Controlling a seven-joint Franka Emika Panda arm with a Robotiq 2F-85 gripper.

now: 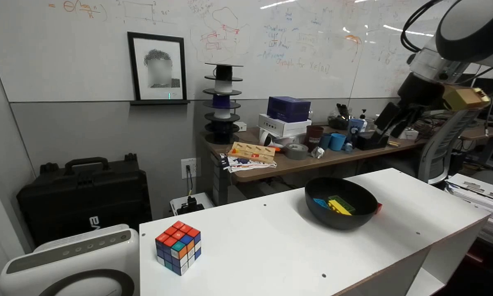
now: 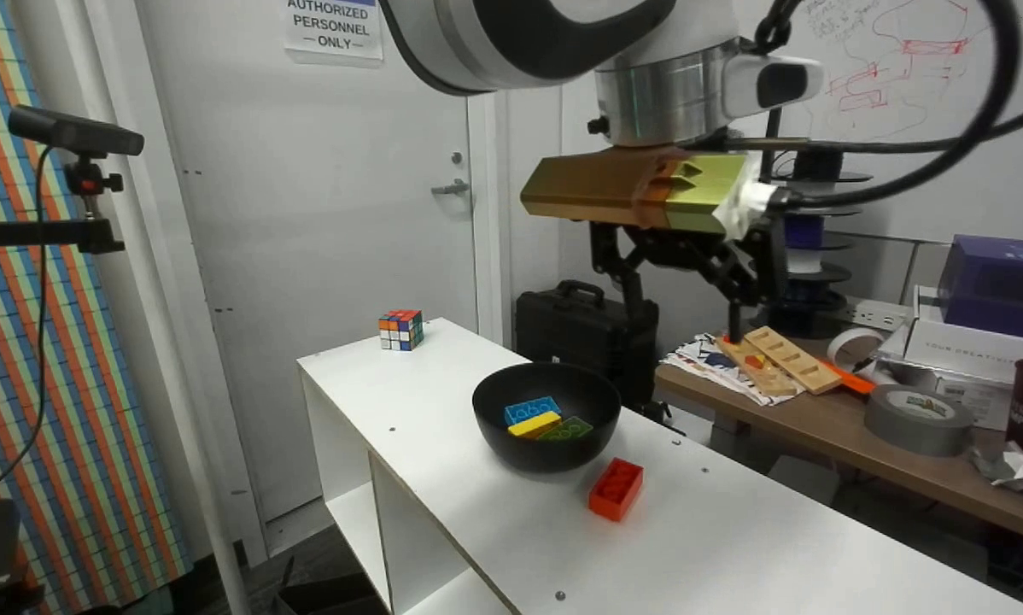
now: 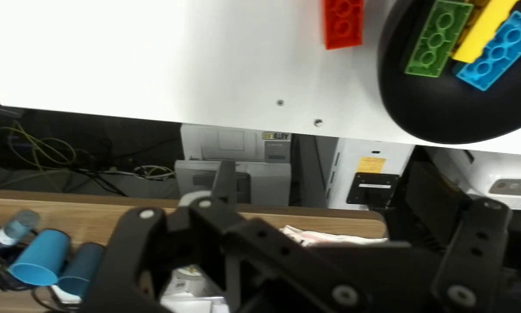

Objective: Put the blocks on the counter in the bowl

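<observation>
A red block lies on the white counter close beside the black bowl. In an exterior view the bowl mostly hides the red block; the wrist view shows part of it. A blue block, a yellow block and a green block lie together in the bowl. They also show in the wrist view: green, yellow, blue. My gripper is open and empty, high above the counter, its fingers apart in both exterior views.
A puzzle cube stands at the counter's far end. A wooden desk runs alongside, holding tape, cups, boxes and a wooden tray. A gap separates desk and counter. A black case stands by the wall.
</observation>
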